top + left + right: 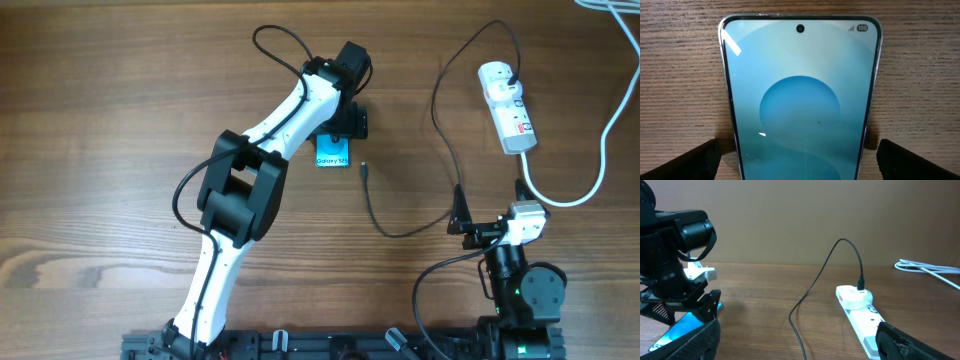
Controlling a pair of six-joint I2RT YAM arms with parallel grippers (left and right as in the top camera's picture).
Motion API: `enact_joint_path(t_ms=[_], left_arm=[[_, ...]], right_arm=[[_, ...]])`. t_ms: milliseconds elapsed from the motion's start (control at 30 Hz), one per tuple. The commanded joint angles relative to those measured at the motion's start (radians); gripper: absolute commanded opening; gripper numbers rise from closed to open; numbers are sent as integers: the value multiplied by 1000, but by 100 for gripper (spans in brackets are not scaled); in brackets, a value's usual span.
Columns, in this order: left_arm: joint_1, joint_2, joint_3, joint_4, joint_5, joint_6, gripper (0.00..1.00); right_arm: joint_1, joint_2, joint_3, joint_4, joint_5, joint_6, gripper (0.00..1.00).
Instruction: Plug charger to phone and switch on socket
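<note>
Phone (333,152): flat on table (120,80), screen up, cyan w/ white text strip at the near end; far part hidden under L arm in overhead view. L wrist view shows top edge w/ camera hole and "100" battery mark.
L gripper (797,160): spread wide; one finger (695,162) on each side of phone, both apart from its edges, nothing pinched.
Charger (400,234): plug end sits in socket at its far end; thin black cable makes a big loop toward the front of table; connector tip (364,170) lies free on the wood just right of phone, not touching it, not inserted.
Socket (507,105): white strip at far right of table, red marks on top; switch position cannot tell.
White cord (604,160): leaves near end of socket, curves right, goes off at far right edge.
R gripper (797,337): spread, holds nothing; raised over table at front right, well apart from phone; cable passes close by one finger, touching or not cannot tell.
</note>
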Motion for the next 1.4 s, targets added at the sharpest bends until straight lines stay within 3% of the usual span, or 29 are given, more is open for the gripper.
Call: enact_joint_path(t_ms=[0,667,767,1033,1067,1100,1167,1233,1267,1367], left_arm=[[10,32,11,-12,16,38,100],[10,32,11,-35,16,44,97],[10,32,11,-35,19,44,88],[10,32,11,-23,23,18,83],[10,32,11,-23,23,18,75],[10,32,11,-23,23,18,74],[10,32,11,-23,23,18,83],[10,32,11,-23,23,18,84],[10,32,11,-19,23,18,100],[10,32,11,-12,23,18,100]], right_arm=[[4,-4,-1,3,13,2,100],[4,-4,-1,3,13,2,100],[4,-4,-1,3,14,2,100],[4,-4,-1,3,13,2,100],[4,-4,-1,3,14,2,100],[4,-4,-1,3,13,2,100],[4,-4,-1,3,13,2,100],[4,-4,-1,3,13,2,100],[4,-4,-1,3,13,2,100],[4,-4,-1,3,13,2,100]])
